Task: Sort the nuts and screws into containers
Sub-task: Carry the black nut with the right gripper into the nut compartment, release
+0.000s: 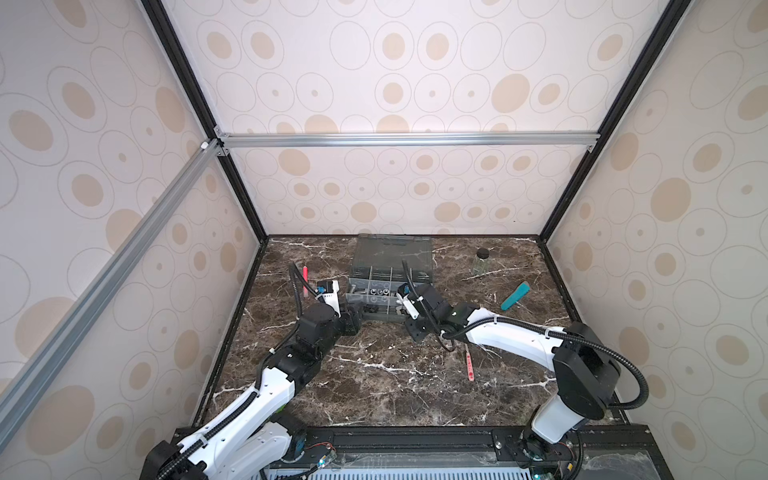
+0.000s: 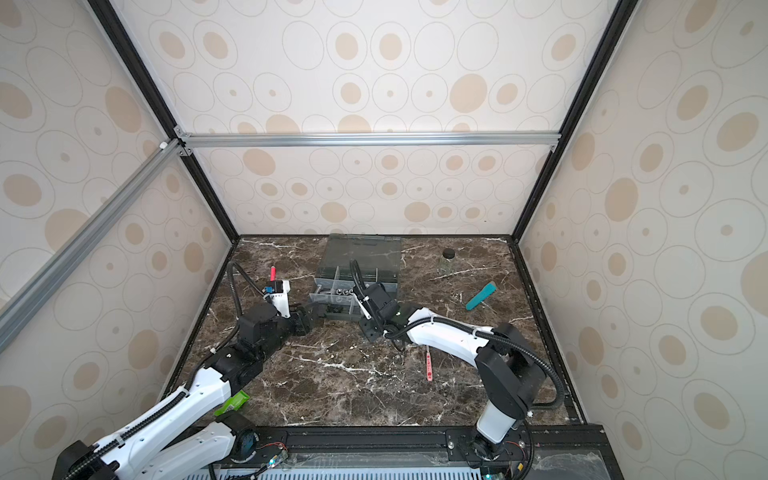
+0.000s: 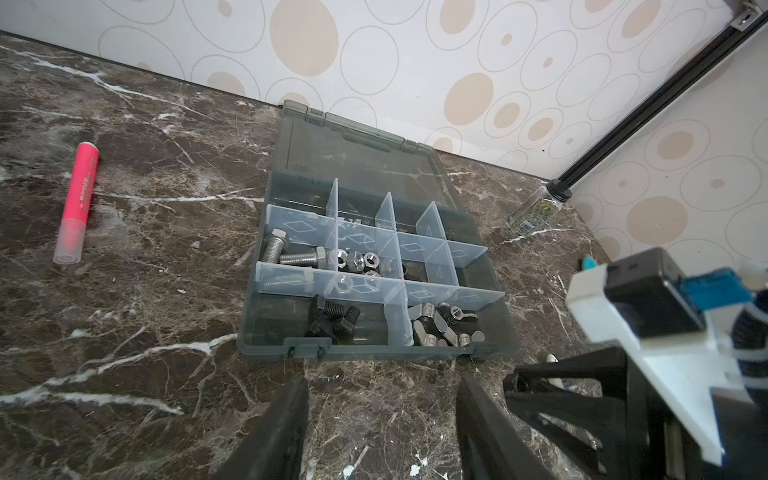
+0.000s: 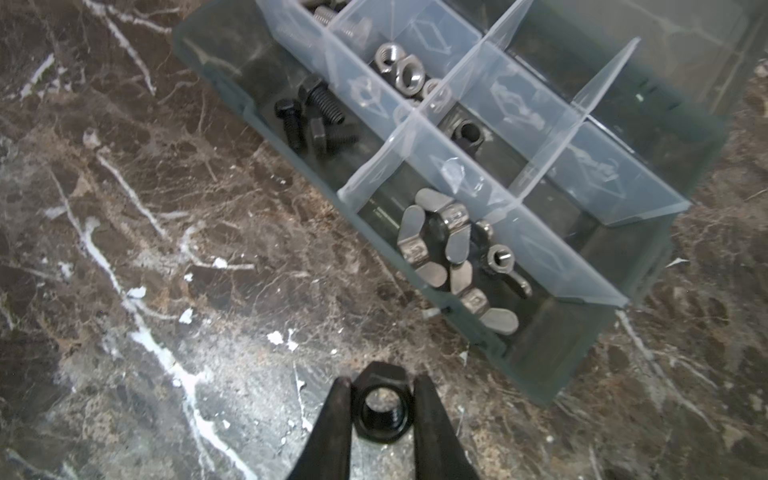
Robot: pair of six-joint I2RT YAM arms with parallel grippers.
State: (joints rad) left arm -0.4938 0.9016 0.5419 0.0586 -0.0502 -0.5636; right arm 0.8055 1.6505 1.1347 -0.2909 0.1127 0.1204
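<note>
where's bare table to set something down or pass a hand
Widest bare patch: front-middle table, between both arms, with the pink spoon on its right. Smaller gap between the organizer box and the jar. Crowded: the box's front edge, where the left gripper and the right gripper, holding a black nut, sit.

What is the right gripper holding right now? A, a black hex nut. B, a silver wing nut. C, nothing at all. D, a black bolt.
A: in the right wrist view the right gripper has its two fingers pressed against opposite sides of a black hex nut, over the marble table and outside the organizer box.
</note>
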